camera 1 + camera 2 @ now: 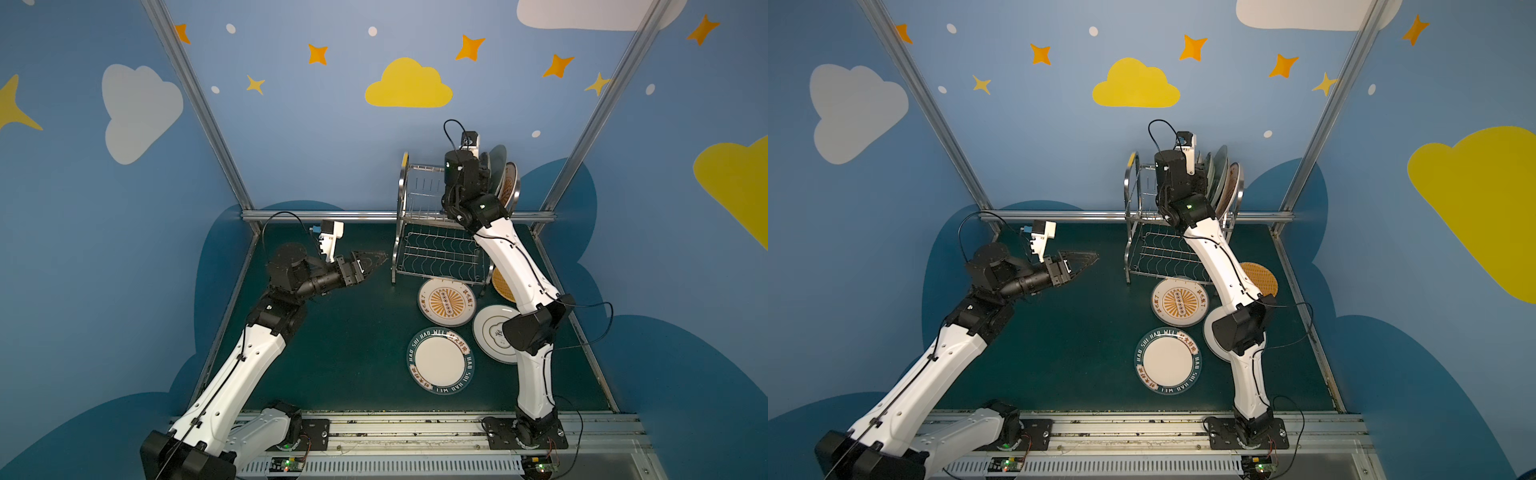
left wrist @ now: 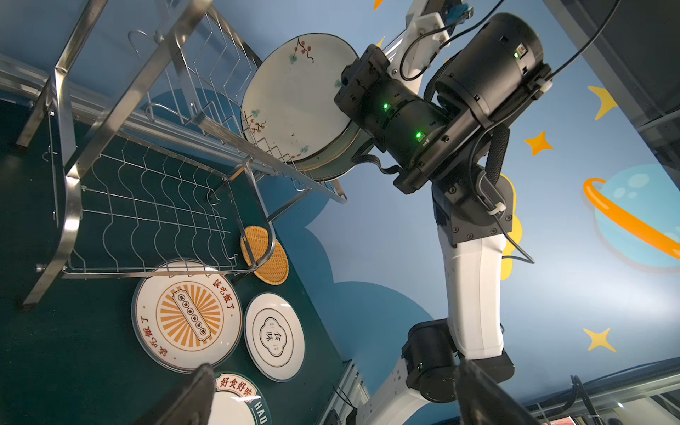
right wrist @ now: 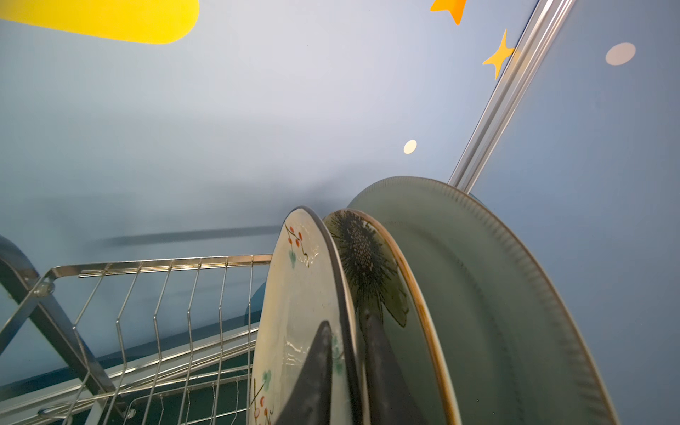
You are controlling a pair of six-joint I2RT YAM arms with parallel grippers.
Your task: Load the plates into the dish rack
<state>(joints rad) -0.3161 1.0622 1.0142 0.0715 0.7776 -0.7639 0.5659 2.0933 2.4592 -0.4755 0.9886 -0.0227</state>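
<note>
While the left gripper hovers over the left half of the table, its claw is spread wide and carries nothing, fingers pointing toward the dish rack.

Across we go: the rack stands at the table's far edge, right of centre, its wavy lower shelf bare. Just in front of it, flat on the table, lies the orange sunburst plate, its far rim reaching under the rack's front rail. Closer to the front edge, just beside it, sits the teal lettered plate.

Right of those, a white plate with a dark emblem is partly covered by the right arm's elbow. The orange woven plate lies by the rack's right foot, toward the table's right edge.

Up top now: at the right end of the upper tier, plates stand on edge in a row. First comes the cream blossom plate, then a dark flower plate behind it, then a big pale green plate. The right gripper is right there, one finger against the blossom plate's face, the other in the gap behind its rim. Clamped or let go, I cannot tell.
</note>
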